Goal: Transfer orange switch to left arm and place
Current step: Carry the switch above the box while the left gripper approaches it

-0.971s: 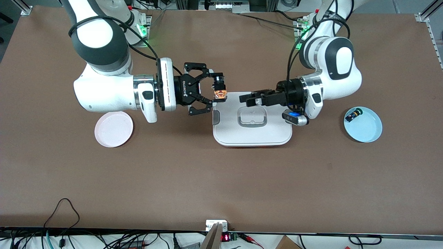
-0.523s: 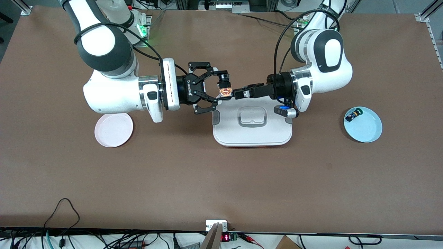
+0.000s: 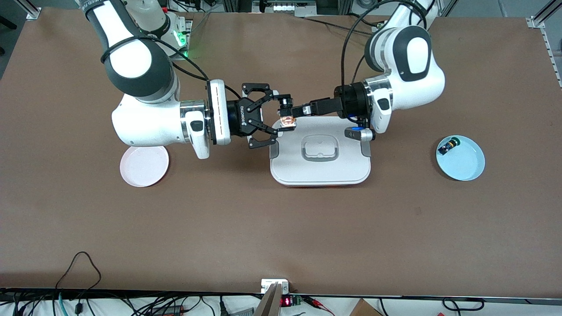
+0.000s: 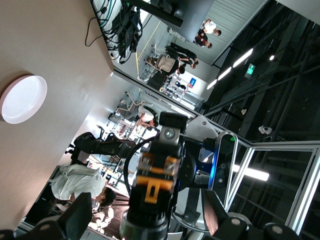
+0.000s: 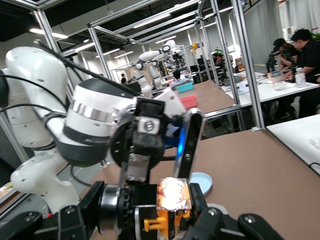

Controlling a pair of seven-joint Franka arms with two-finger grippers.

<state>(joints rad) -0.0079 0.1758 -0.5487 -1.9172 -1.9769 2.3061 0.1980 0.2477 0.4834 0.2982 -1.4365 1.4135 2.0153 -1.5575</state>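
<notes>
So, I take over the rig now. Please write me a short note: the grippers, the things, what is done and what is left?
Right gripper: shut on the orange switch, held in the air over the edge of the box at the right arm's end.
Left gripper: at the switch, grip not clear.
Pink plate bare; blue plate holds a green-capped switch.
Done: switch lifted and brought to the handover point.
Left: complete the handover, carry the switch clear of the box, set it down.
</notes>
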